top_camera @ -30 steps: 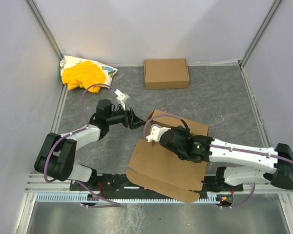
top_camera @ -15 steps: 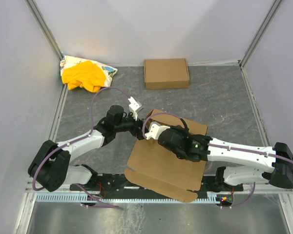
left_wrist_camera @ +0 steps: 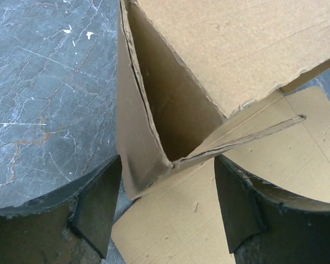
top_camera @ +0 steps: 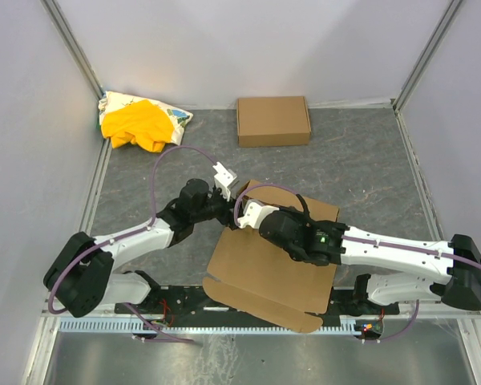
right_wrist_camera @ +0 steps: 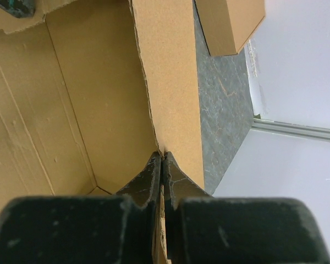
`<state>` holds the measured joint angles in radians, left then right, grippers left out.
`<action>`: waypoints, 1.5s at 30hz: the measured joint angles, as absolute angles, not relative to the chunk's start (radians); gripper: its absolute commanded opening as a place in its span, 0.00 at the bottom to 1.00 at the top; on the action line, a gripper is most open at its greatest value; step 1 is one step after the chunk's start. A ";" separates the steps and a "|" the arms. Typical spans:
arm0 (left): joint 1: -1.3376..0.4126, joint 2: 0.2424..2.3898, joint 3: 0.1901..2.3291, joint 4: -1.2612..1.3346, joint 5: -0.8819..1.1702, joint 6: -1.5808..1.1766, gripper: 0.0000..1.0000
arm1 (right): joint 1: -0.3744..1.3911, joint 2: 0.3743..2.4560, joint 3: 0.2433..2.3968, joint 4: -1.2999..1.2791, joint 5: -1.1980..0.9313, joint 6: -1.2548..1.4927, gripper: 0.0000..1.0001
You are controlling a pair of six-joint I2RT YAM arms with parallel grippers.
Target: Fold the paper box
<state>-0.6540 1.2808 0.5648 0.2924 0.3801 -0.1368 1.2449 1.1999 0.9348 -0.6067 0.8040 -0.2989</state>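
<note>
We counted one paper box (top_camera: 264,273), one other brown carton (top_camera: 273,120), one yellow cloth bundle (top_camera: 140,122), and two claws: the left claw (left_wrist_camera: 168,208) and the right claw (right_wrist_camera: 163,165).

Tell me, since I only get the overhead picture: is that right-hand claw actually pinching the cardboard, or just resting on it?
Observer: Pinching. The camera on its wrist shows the right gripper shut on the edge of a raised wall of the box.
Operator: And the left one? I can't make out its tip from up here.
Observer: The left gripper is open, with one finger on each side of a folded-up corner of the box.
Operator: Is it squeezing that corner?
Observer: It doesn't look like it. Its wrist camera shows the fingers standing wide apart around the corner, though I can't tell whether either one touches the cardboard.
</note>
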 measured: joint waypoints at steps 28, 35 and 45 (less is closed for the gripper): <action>-0.888 1.261 0.408 0.532 -0.206 -0.146 0.30 | 1.243 1.208 0.971 -0.617 0.723 -0.210 0.02; -0.900 1.275 0.359 0.641 -0.270 -0.176 0.22 | 1.243 1.213 0.978 -0.617 0.705 -0.188 0.02; -1.031 1.341 0.376 0.685 -0.582 -0.187 0.03 | 1.243 1.234 1.005 -0.628 0.683 -0.124 0.02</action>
